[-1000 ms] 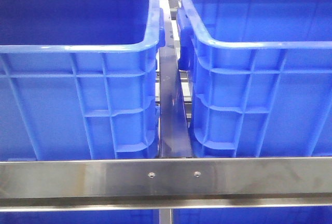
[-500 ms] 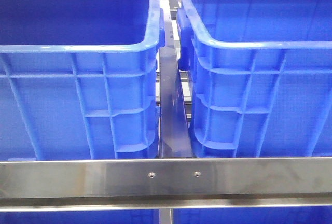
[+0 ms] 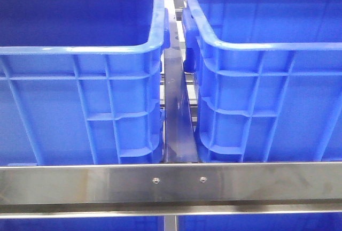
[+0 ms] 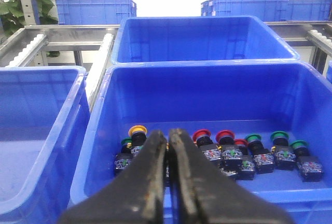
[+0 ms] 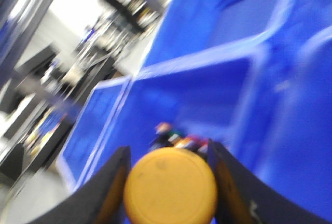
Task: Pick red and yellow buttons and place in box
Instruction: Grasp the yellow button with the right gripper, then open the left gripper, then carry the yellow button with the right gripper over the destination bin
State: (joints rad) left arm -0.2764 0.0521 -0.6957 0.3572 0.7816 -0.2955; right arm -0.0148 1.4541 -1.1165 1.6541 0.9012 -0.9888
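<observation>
In the left wrist view a blue crate holds a row of push buttons on black bodies: one yellow button, three red buttons and several green ones. My left gripper hangs above them, shut with nothing between its fingers. In the blurred right wrist view my right gripper is shut on a yellow button, its round cap facing the camera, above a blue crate with more buttons in it. Neither gripper shows in the front view.
The front view shows two tall blue crates side by side behind a steel rail, with a narrow gap between them. An empty blue box stands beside the button crate, another behind it.
</observation>
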